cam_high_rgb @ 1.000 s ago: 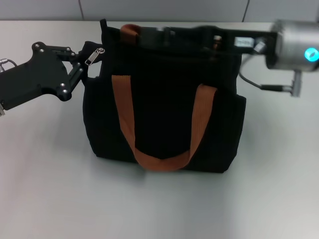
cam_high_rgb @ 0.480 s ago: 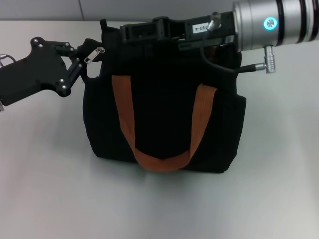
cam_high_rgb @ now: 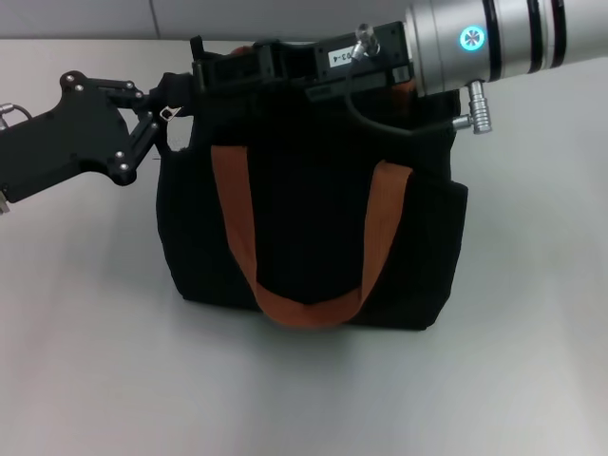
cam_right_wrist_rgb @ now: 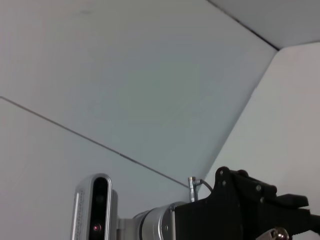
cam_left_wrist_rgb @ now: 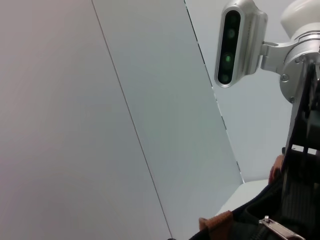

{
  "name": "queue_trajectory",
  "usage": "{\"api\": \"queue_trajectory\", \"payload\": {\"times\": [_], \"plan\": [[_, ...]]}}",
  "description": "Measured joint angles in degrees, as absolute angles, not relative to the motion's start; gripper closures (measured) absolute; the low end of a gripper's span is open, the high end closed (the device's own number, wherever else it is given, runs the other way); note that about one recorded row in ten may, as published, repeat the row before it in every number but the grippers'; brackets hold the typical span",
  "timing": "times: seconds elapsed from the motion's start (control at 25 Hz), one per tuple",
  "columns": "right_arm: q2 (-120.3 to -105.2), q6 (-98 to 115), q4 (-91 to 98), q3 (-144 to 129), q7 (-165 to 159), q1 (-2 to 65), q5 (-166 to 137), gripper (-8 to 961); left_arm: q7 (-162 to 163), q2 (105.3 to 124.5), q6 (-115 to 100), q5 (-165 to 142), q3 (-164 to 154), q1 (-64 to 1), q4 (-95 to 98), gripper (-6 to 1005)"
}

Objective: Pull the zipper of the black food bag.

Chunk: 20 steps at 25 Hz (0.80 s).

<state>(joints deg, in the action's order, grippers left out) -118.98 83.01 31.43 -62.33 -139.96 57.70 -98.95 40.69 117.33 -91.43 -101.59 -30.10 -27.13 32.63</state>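
The black food bag [cam_high_rgb: 313, 218] stands upright mid-table, its rust-orange handle hanging down the front. My left gripper [cam_high_rgb: 160, 106] is at the bag's upper left corner, shut on the black fabric flap at the end of the zip track. The zipper, a small silver pull tab [cam_high_rgb: 170, 112], lies on that flap beside the left fingers, and also shows in the left wrist view [cam_left_wrist_rgb: 280, 231]. My right gripper [cam_high_rgb: 203, 72] reaches in from the right along the bag's top edge, with its tip near the left corner. Its fingers blend into the black bag.
The bag rests on a pale grey table [cam_high_rgb: 85, 361] with bare surface in front and on both sides. A light wall [cam_high_rgb: 285, 14] runs behind it. The right arm's silver wrist [cam_high_rgb: 494, 43] hangs over the bag's top right.
My right gripper has slid left along the bag's top edge, from left of the middle to the left corner. The left gripper has held its place on the flap.
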Motion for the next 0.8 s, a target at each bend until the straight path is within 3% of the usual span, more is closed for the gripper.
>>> {"api": "queue_trajectory", "payload": {"times": [0.8], "plan": [[-119.44,79.04,31.46,-64.81,-142.19,58.63,-99.31,196,41.25,117.66,-92.98,-101.54,-30.57,-28.12,33.39,972]]}}
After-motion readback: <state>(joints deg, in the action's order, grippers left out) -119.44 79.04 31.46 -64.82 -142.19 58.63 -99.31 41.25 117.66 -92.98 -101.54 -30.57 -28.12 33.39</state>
